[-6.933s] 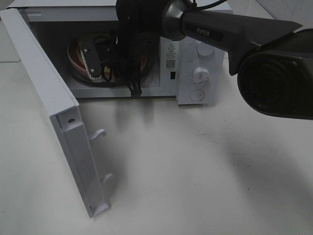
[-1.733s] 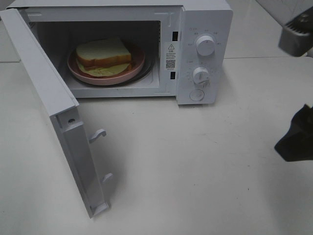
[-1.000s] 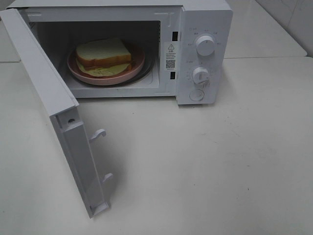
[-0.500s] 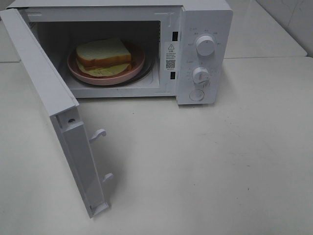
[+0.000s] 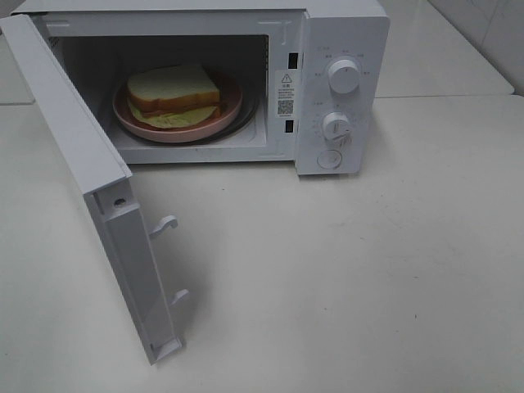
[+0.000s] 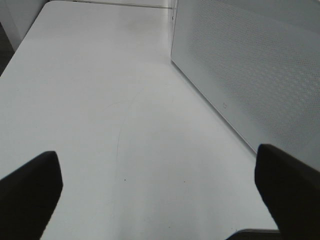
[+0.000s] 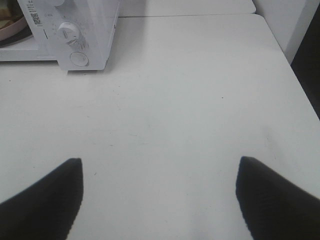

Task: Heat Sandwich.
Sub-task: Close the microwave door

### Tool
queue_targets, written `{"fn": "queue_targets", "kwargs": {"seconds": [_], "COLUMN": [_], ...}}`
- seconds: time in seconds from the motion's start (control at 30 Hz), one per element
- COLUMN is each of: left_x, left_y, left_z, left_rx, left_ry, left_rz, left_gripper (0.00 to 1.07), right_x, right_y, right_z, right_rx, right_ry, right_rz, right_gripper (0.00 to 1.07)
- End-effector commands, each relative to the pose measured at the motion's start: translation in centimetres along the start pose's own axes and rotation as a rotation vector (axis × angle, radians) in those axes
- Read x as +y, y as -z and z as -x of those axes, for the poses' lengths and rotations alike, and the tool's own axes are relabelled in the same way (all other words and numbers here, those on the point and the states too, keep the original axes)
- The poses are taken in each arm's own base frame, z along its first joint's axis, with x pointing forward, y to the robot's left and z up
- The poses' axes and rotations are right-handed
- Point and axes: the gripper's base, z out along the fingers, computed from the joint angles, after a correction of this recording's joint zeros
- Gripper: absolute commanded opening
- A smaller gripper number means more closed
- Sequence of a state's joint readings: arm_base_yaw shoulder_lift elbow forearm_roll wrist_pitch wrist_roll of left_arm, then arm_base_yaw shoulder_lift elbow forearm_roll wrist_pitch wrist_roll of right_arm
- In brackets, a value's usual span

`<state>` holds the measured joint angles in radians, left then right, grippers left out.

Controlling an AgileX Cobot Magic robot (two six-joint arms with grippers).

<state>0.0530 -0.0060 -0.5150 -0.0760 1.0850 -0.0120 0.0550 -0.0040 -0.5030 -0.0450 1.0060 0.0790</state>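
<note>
Jaws both spread, right arm withdrawn; sandwich unmoved (door wide).

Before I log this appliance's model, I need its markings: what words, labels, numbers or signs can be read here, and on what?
No text reads clearly enough to quote.
Sticker on the microwave: a warning triangle and a square code; its print is too small.
Marks around the upper knob and lower knob: too small to read.

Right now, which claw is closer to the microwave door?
Left. The left claw is right beside the microwave door; the right claw is far off, facing the knobs.
</note>
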Motion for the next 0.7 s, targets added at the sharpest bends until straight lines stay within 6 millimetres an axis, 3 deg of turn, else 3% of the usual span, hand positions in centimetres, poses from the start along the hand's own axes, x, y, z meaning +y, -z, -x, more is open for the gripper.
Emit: {"fn": "queue_targets", "kwargs": {"seconds": [0.03, 0.7], "left_x": [-0.01, -0.01], "left_y": [0.11, 0.11], "left_z": [-0.02, -0.02], "left_rx": [-0.020, -0.020], "left_ry": [0.000, 0.000], "left_rz": [-0.009, -0.009], "left_gripper": [0.98, 0.98], "right_x": [0.01, 0.01], "right_y": [0.25, 0.25], "right_z": [-0.19, -0.19], "right_rx": [-0.035, -0.035], "right_ry": [0.003, 0.002], "right_rz": [0.000, 0.000], "right_gripper": [0.76, 0.76]}}
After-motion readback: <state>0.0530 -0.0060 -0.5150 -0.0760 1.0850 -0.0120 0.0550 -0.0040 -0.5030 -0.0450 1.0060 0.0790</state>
